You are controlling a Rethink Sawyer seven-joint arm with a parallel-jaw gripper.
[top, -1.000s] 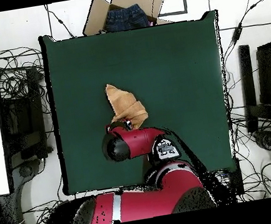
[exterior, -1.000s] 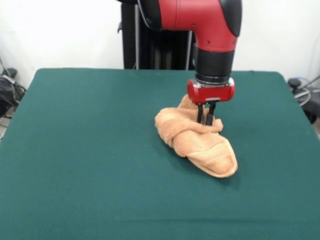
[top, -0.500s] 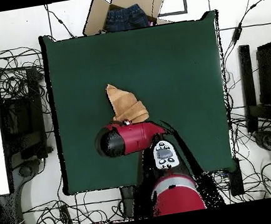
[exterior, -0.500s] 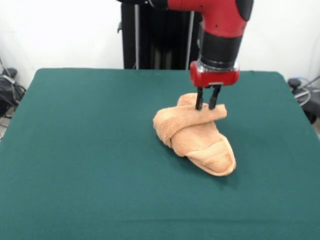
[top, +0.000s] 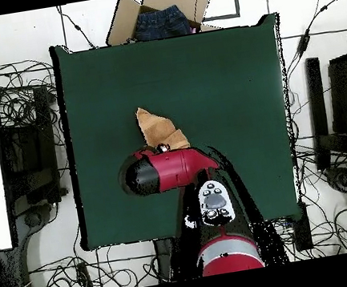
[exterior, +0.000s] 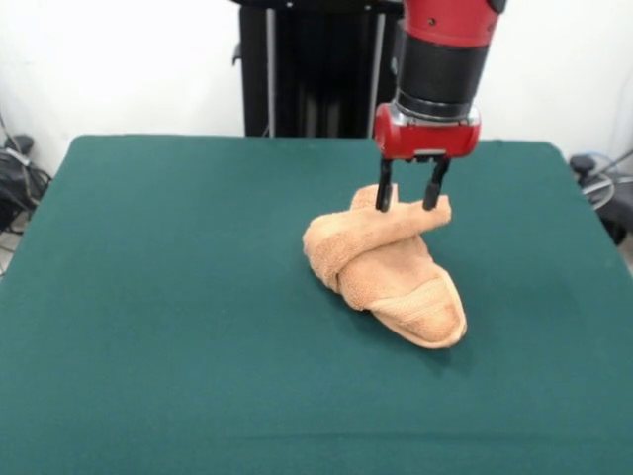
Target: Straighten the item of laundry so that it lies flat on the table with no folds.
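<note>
Laundry item (exterior: 386, 265) is left bunched and folded on table (exterior: 178, 297), gripper (exterior: 407, 199) spread wide just above its far end, presumably for regrasping.

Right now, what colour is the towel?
Light orange-peach towel, clearest in the front view.

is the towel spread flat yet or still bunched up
Still bunched up. The towel lies in a rolled, twisted heap of overlapping folds on the table, and the open gripper hovers above its top fold.
</note>
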